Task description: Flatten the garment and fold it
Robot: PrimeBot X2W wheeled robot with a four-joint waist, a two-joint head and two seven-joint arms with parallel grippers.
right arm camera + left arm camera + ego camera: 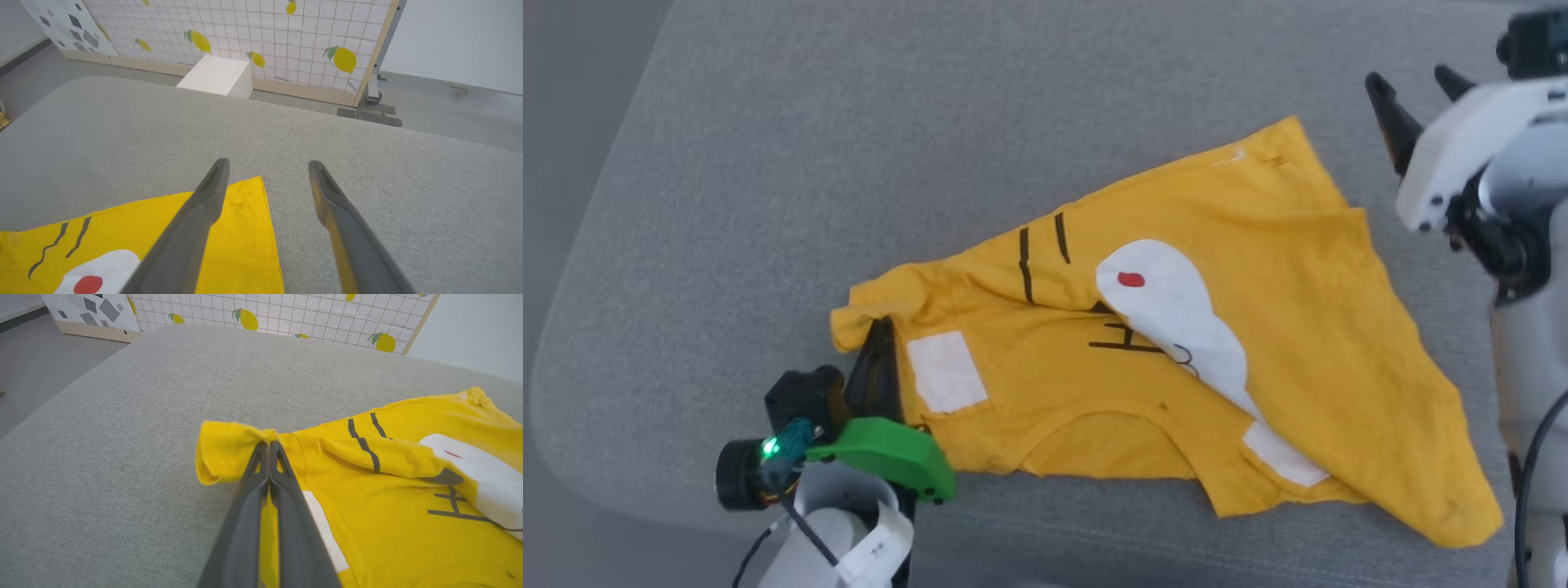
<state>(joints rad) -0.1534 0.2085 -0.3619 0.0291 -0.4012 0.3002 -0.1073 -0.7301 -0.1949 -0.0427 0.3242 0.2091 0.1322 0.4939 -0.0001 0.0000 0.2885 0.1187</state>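
Flattening, I judge: left gripper (pixel 269 446) clamped on a sleeve of the garment (pixel 1282 327), right gripper (pixel 267 165) spread empty near its far corner, which next needs gripping and pulling.

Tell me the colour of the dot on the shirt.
The dot is red, clearest in head view.

I see a bright yellow shirt (pixel 1307 327) with white patches (pixel 945 371), short black strokes (pixel 1024 265) and a white half-round (pixel 1176 318) holding a red dot (pixel 1130 279). The tabletop (pixel 849 147) is plain grey weave. My left pincer (pixel 269 444) and right pincer (pixel 267 165) are dark grey. The screen (pixel 286 36) is white grid, printed with yellow lemons (pixel 344 59).
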